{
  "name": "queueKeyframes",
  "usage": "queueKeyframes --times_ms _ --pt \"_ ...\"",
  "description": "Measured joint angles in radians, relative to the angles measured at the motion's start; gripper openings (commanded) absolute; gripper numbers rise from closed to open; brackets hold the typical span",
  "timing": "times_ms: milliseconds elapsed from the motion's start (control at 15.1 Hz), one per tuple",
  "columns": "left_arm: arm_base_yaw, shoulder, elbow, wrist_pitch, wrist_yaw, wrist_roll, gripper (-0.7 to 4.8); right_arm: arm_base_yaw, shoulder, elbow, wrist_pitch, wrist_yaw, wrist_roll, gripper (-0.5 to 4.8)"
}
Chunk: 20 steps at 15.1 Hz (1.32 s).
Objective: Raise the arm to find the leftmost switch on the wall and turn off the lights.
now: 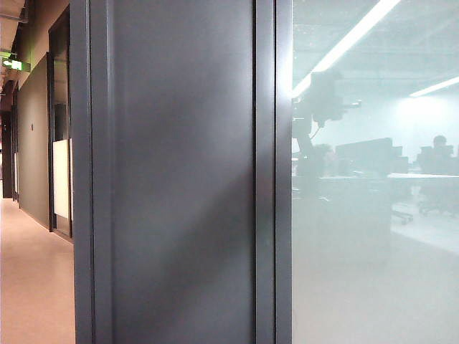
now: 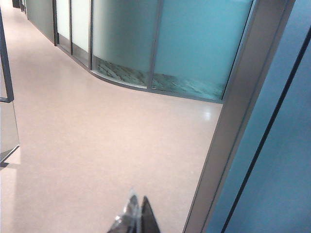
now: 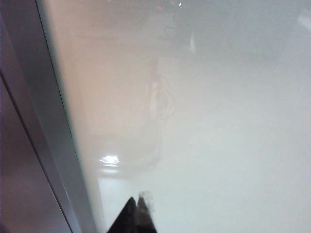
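Note:
No switch shows in any view. The arm (image 1: 314,118) appears only as a hazy dark reflection in the frosted glass (image 1: 373,236) on the right of the exterior view, a slim column with a blocky head. My left gripper (image 2: 138,201) is shut with nothing in it, pointing over the pale corridor floor (image 2: 97,145) beside a metal door frame (image 2: 233,126). My right gripper (image 3: 135,202) is shut and empty too, its tips close to frosted glass (image 3: 218,145) next to a grey frame post (image 3: 43,136).
A wide dark grey wall panel (image 1: 179,179) fills the middle of the exterior view. A corridor (image 1: 32,272) runs along its left, with a green exit sign (image 1: 14,64). Behind the glass are ceiling light strips (image 1: 351,39), desks and a seated person (image 1: 437,154).

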<state>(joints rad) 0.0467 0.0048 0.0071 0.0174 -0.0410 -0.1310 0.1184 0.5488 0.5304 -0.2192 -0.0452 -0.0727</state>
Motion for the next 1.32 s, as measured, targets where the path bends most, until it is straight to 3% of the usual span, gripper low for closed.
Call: queueKeyframes --times_ms 198,1321 --pt "0.000 0.000 0.000 0.000 0.041 0.000 -0.05 0.000 0.000 0.000 0.000 0.000 0.000 -0.01" --pt "0.000 0.000 0.000 0.000 0.042 0.000 -0.05 0.000 0.000 0.000 0.000 0.000 0.000 -0.01"
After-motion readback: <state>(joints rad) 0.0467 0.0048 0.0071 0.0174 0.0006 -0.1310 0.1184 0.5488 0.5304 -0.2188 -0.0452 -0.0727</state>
